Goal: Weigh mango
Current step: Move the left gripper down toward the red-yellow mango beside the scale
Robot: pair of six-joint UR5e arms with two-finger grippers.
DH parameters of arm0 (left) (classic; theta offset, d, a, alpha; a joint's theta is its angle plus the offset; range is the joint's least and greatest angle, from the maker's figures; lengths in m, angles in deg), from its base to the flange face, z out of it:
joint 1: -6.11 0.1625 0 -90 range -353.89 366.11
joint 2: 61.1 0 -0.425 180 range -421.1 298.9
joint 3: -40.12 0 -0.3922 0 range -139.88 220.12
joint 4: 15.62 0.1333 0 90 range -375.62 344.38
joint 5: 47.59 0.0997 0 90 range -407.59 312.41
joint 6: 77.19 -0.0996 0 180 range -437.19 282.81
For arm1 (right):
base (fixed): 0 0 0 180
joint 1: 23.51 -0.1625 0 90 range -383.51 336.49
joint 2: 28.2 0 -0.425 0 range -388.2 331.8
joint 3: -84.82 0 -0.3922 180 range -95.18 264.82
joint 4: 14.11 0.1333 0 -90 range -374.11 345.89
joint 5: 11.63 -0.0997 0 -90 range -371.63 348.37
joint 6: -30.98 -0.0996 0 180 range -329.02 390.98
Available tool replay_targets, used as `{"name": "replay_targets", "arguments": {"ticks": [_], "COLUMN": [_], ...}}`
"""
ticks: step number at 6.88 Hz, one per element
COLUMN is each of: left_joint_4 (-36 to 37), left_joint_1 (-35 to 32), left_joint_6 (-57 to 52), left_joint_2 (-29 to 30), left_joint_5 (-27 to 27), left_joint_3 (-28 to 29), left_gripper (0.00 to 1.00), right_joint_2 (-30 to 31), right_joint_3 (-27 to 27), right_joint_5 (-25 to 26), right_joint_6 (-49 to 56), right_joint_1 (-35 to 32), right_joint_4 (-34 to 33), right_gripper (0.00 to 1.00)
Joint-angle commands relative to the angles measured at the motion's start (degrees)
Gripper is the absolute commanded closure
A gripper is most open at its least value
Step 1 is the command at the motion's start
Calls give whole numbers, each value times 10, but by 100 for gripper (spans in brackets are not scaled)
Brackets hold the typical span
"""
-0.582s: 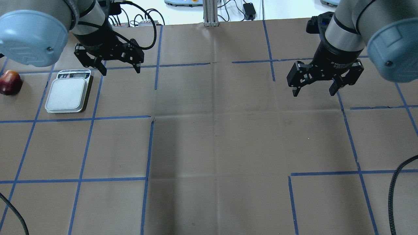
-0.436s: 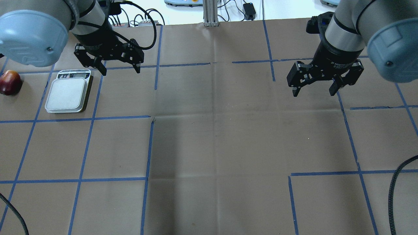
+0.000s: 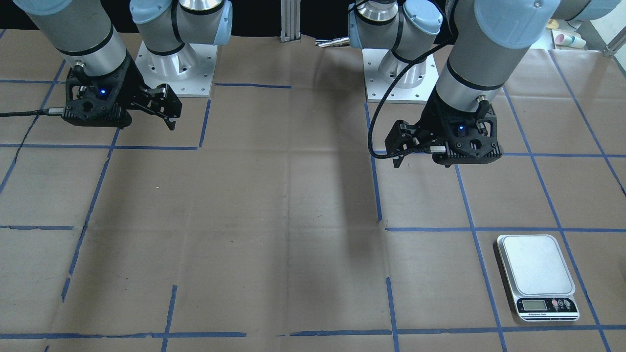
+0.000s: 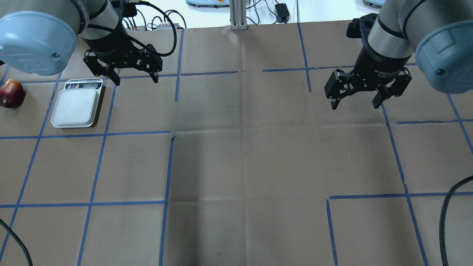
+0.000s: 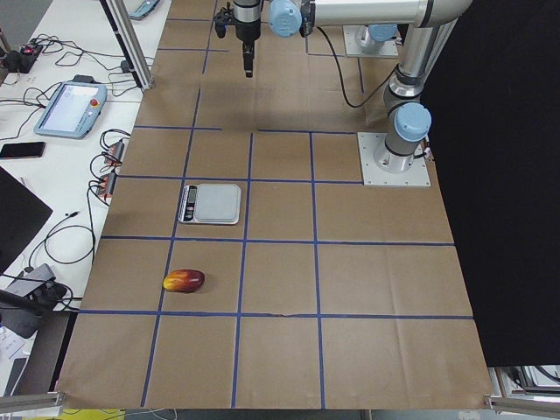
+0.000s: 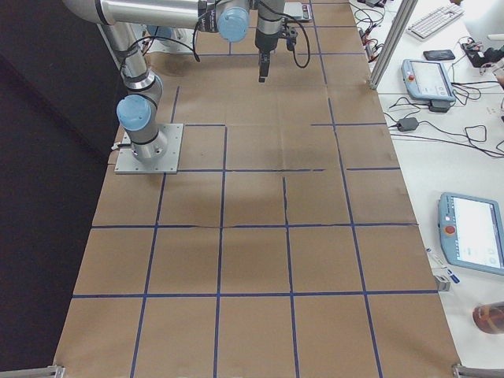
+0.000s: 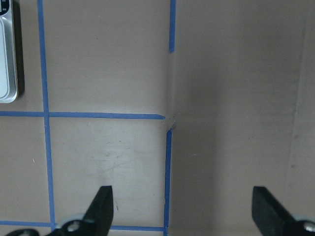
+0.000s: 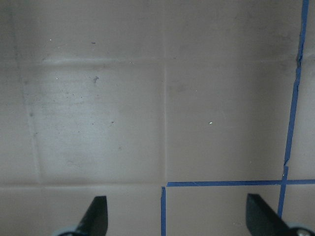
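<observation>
The mango point(image 4: 11, 94), dark red with a yellow end, lies on the table at the far left edge, left of the scale; it also shows in the exterior left view point(image 5: 184, 280). The silver scale point(image 4: 75, 107) stands with its plate bare and its display toward the far side; it also shows in the front view point(image 3: 535, 271). My left gripper point(image 4: 137, 79) hangs open and empty above the table, just right of and beyond the scale, whose edge shows in the left wrist view point(image 7: 6, 49). My right gripper point(image 4: 354, 105) hangs open and empty over the table's right side.
Brown paper with a grid of blue tape lines point(image 4: 170, 166) covers the table. A black cable point(image 4: 449, 207) curves in at the right edge. An aluminium post point(image 4: 238, 14) and cables stand at the far edge.
</observation>
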Motion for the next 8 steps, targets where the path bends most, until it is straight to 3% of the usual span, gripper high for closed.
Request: {"name": "replay_targets", "arguments": {"ticks": [1, 3, 5, 8], "left_joint_4": [-1, 0, 23, 25], "left_joint_1": [24, 123, 244, 371], "left_joint_6": [-5, -90, -250, -443], "left_joint_2": [10, 20, 83, 236], "left_joint_5": [-5, -10, -9, -10], "left_joint_3": [17, 29, 69, 228], "left_gripper": [0, 0, 0, 0], "right_joint_2": [0, 0, 0, 0], "right_joint_3": [0, 0, 0, 0], "right_joint_5": [0, 0, 0, 0], "right_joint_6": [0, 0, 0, 0], "right_joint_1": [0, 0, 0, 0], "right_joint_4": [0, 0, 0, 0], "right_gripper": [0, 0, 0, 0]}}
